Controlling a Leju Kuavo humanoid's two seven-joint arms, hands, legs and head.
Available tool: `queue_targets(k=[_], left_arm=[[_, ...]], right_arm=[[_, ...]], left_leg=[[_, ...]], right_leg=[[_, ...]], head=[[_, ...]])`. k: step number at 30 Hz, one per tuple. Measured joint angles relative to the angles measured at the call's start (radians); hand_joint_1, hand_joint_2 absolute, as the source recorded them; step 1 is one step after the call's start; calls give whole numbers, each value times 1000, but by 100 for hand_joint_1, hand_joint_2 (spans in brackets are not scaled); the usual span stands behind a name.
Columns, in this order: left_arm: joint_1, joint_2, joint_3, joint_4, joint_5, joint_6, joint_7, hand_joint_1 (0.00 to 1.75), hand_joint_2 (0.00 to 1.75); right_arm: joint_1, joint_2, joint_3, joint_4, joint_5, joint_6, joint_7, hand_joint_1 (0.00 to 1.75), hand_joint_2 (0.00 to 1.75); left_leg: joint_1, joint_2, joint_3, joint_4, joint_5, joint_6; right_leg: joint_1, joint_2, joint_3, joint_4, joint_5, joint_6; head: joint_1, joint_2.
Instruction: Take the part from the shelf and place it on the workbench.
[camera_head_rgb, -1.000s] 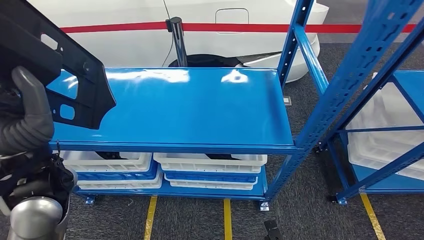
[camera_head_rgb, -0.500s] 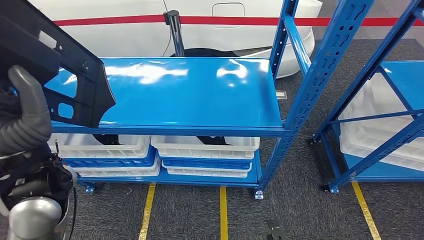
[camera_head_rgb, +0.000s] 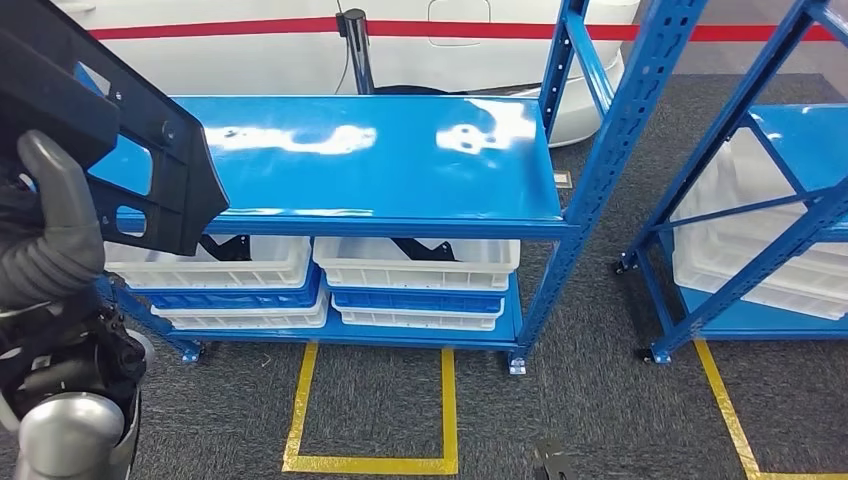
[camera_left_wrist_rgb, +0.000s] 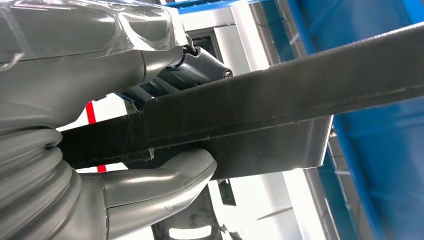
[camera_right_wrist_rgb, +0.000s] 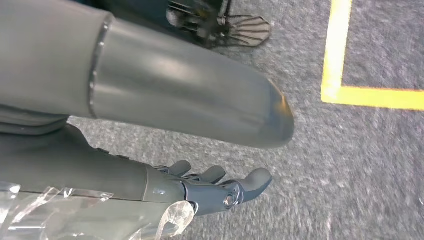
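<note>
The left robot hand (camera_head_rgb: 55, 235) grips the black part (camera_head_rgb: 120, 150), held up off the blue shelf (camera_head_rgb: 400, 150) at its left end. The right robot hand (camera_right_wrist_rgb: 220, 187) hangs empty, fingers loosely apart. Carrying step; next, finding the tabletop and setting it down.

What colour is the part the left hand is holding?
Black. The part in the left hand shows best in the head view.

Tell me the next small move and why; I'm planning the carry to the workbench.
Probably keep backing away from the blue shelf: the left hand grips the black part, which hangs beside the shelf's front edge. The right hand hangs free.
</note>
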Motion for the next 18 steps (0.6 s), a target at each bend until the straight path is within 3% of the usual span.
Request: queue_targets(k=[2, 3, 5, 7, 8, 9, 10, 11, 12, 14, 15, 18], left_arm=[[0, 0, 0, 0, 0, 0, 0, 175, 175], [0, 0, 0, 0, 0, 0, 0, 175, 175], [1, 0, 0, 0, 0, 0, 0, 175, 175], [2, 0, 0, 0, 0, 0, 0, 175, 175], [2, 0, 0, 0, 0, 0, 0, 175, 175], [2, 0, 0, 0, 1, 0, 0, 175, 175], [2, 0, 0, 0, 1, 0, 0, 175, 175], [1, 0, 0, 0, 1, 0, 0, 175, 175], [-1, 0, 0, 0, 1, -1, 0, 175, 175], [-7, 0, 0, 0, 0, -2, -1, 175, 175], [-10, 0, 0, 0, 0, -2, -1, 175, 175], [-11, 0, -1, 0, 0, -3, -1, 175, 175]], right_arm=[[0, -1, 0, 0, -2, 2, 1, 0, 0], [0, -1, 0, 0, -3, 4, 1, 0, 0], [0, -1, -1, 0, -5, 7, 3, 0, 0], [0, -2, -1, 0, -6, 10, 5, 0, 0], [0, -2, -1, 0, -7, 11, 5, 0, 0], [0, -2, -1, 0, -7, 13, 5, 0, 0], [0, -2, -1, 0, -7, 14, 6, 0, 0], [0, -2, -1, 0, -7, 16, 6, 0, 0], [0, -2, -1, 0, -7, 18, 7, 0, 0], [-1, -2, -1, 0, -6, 19, 8, 0, 0], [-1, -1, -1, 0, -6, 20, 8, 0, 0], [0, -3, -1, 0, -6, 21, 9, 0, 0]], left_leg=[[2, 0, -8, 3, 9, -11], [4, 0, -16, 16, -6, -17], [9, -1, -49, 102, -86, -30], [13, -1, -90, 246, -178, -40], [13, -1, -100, 301, -197, -42], [14, -1, -95, 324, -193, -42], [14, -1, -70, 307, -170, -40], [13, -2, -27, 253, -140, -36], [12, -2, 30, 174, -118, -30], [5, -4, 128, 21, -109, -16], [1, -4, 150, -19, -113, -10], [-1, -2, 144, -36, -99, 2]], right_leg=[[0, -1, -10, -8, 8, -15], [-1, -3, -17, -8, 16, -23], [-4, -7, -36, -8, 36, -35], [-3, -8, -62, -8, 56, -39], [-3, -8, -76, -7, 66, -39], [-3, -8, -90, -7, 76, -39], [-3, -8, -103, -7, 86, -37], [-3, -7, -114, -7, 95, -35], [-3, -6, -123, -7, 104, -32], [-1, -6, -133, -8, 120, -23], [-2, -6, -135, -10, 129, -17], [-3, -7, -141, -15, 147, 0]], head=[[0, 0], [-1, 0], [-2, 0], [-3, 0], [-3, 0], [-3, 0], [-3, 0], [-3, 0], [-3, 0], [-3, 0], [-3, 0], [-2, 0]])
